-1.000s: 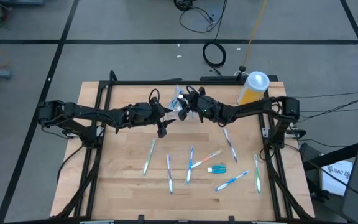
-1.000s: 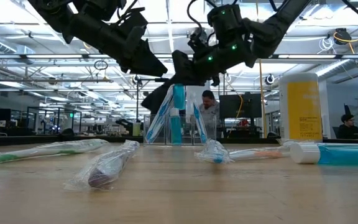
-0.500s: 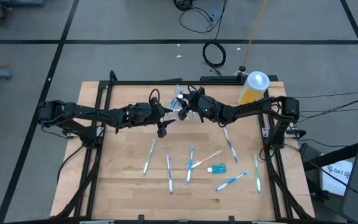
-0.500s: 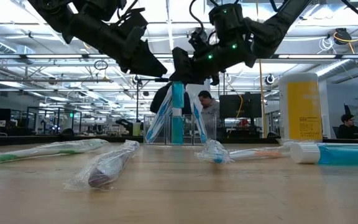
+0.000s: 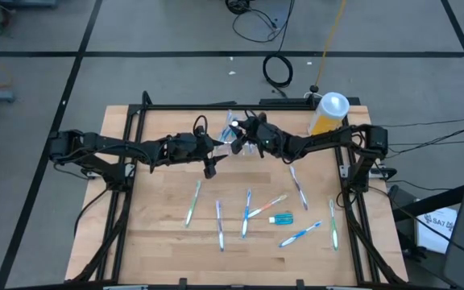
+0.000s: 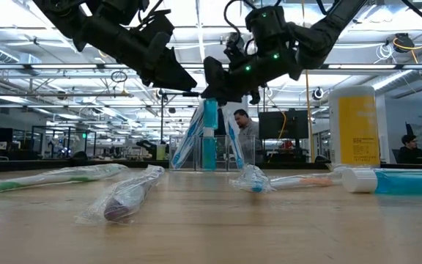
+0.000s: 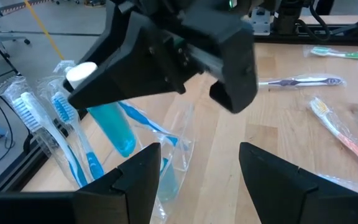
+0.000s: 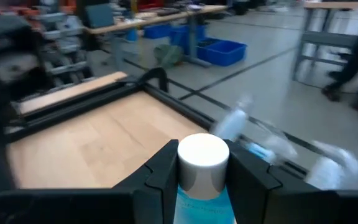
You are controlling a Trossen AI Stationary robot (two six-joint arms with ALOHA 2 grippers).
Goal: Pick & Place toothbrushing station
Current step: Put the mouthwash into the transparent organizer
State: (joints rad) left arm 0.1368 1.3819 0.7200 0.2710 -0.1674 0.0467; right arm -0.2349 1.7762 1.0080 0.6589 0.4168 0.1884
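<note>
Cup: a clear cup (image 6: 209, 139) stands at the upper middle of the bench (image 5: 159, 242) in the high view, largely hidden there by both tools; its rim is hard to make out in any view.
Right tool: the right tool (image 8: 201, 180) grips a teal tube (image 8: 202, 186) just under its white cap, straight over the cup. The tube's lower end is cut off in the right wrist view; the low view shows the tube (image 6: 209, 136) upright, reaching down among the brushes in the cup.
Left tool: the left tool (image 7: 194, 171) hovers open just beside the cup, holding nothing. Its wrist view shows the gap between the fingers (image 7: 138, 171).
Cup contents: the left wrist view shows wrapped blue and white brushes (image 7: 61, 124) leaning in the cup.
Loose items: the high view shows brushes (image 5: 246, 211) spread over the lower half of the bench, with a second tube (image 5: 282, 218) among them.
Bottle: a yellow bottle (image 5: 327, 113) stands at the bench's upper right.
</note>
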